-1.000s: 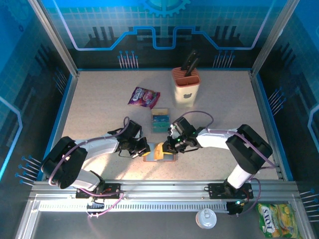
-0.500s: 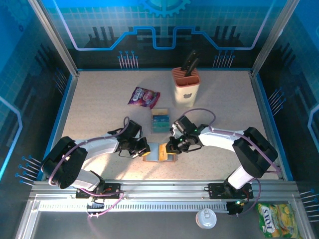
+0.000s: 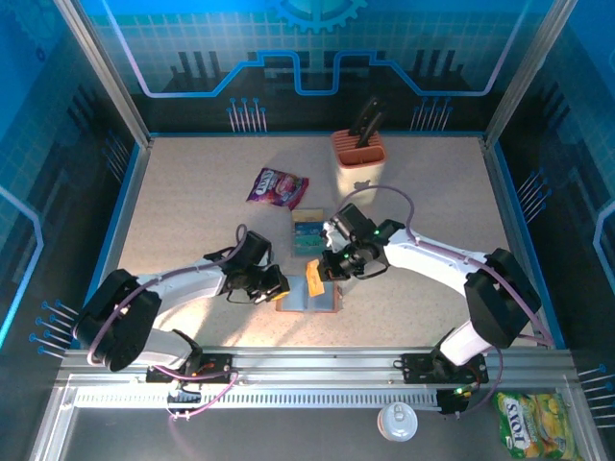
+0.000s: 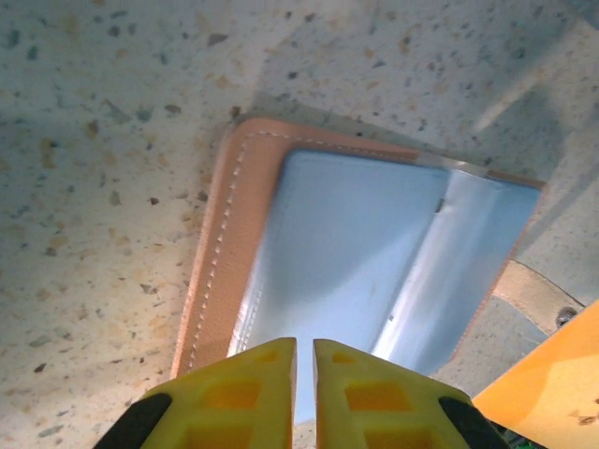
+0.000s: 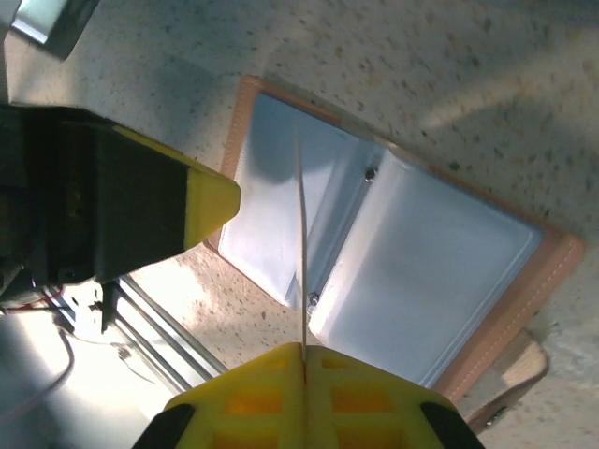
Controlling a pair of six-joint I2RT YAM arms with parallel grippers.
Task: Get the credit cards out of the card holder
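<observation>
The orange card (image 3: 314, 279) has been drawn clear of the open wallet (image 3: 322, 301) on the worktop (image 3: 192, 192), pinched edge-on by the right fingers (image 5: 281, 374), the empty left fingers (image 4: 276, 367) all but closed above the wallet's edge, so one more card is judged freed.

Speckled bench (image 3: 192, 192), open card holder (image 3: 323, 301) near front, teal credit cards (image 3: 308, 233) stacked just behind, purple snack packet (image 3: 277, 186), knife block (image 3: 358, 165) farther back.
</observation>
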